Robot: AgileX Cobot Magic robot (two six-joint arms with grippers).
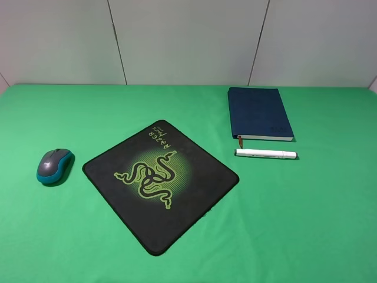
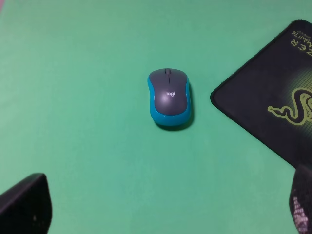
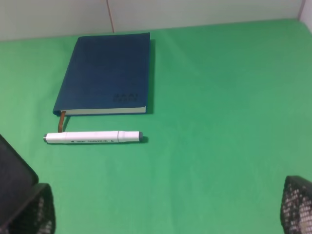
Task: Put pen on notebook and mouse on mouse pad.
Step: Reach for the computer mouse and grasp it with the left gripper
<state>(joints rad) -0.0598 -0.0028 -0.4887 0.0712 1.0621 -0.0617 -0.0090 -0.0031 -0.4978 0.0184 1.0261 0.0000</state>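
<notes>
nothing done yet: mouse sits beside my mouse pad, pen and bare notebook on its other side; left gripper, right gripper gape empty.

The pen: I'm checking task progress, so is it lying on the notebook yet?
No, the pen lies on the green cloth beside the notebook, whose cover is bare.

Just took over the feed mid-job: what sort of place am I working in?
Probably a staged lab bench, not a real desk: everything rests on plain green cloth, bare pale wall panels stand behind, and only a mouse, mouse pad, notebook and pen are laid out.
</notes>
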